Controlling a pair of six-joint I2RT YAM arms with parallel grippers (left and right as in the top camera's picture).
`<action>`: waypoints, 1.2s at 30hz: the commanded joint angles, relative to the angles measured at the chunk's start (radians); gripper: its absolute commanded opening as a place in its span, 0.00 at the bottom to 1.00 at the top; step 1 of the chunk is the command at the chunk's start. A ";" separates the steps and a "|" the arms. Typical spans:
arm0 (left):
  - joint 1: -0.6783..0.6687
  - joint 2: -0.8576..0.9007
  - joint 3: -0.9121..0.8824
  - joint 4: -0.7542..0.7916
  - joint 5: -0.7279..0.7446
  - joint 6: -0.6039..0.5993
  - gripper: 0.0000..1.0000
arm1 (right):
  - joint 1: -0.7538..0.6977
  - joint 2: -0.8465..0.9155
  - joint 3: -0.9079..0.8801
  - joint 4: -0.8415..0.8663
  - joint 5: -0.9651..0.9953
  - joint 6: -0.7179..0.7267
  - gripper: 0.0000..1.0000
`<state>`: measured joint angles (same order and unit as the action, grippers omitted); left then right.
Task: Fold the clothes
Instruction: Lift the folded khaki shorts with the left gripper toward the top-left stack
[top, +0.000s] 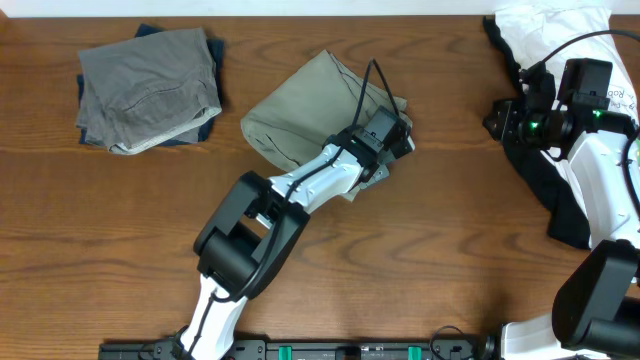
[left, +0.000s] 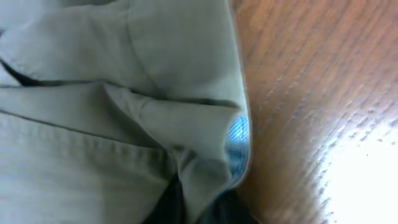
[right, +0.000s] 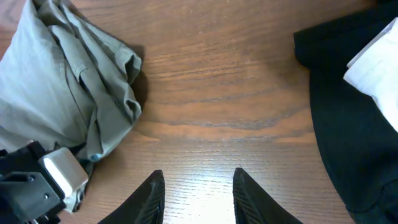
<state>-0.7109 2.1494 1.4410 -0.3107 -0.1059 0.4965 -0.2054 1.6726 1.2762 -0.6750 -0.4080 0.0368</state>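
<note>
Tabletop (top: 420, 250): was brown wood, with fine grain running across it.
Light: a bright glare (left: 360, 180) lay on bare wood.

Overhead: bright, even light from above. Only soft, short shadows are cast at the edges of the shorts (top: 300, 110) on the desk (top: 440, 230). Left wrist: badly blurred, the fabric is too close to be in focus; glare is blown out on the wood at lower right. Right wrist: sharp; a glare patch is seen at the right claw (right: 198, 175); detail in the black cloth (right: 348, 137) is crushed.
</note>
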 joint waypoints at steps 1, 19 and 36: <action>0.022 0.065 -0.019 -0.016 -0.075 0.001 0.06 | 0.001 0.001 0.005 0.002 0.008 -0.016 0.35; 0.123 -0.272 -0.016 -0.026 -0.218 -0.083 0.05 | 0.001 0.002 0.005 0.005 0.008 -0.016 0.35; 0.282 -0.608 -0.016 -0.003 -0.195 0.269 0.07 | 0.002 0.001 0.005 0.011 0.008 -0.015 0.35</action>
<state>-0.4442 1.5711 1.4178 -0.3321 -0.2920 0.5392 -0.2054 1.6730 1.2762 -0.6678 -0.4026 0.0368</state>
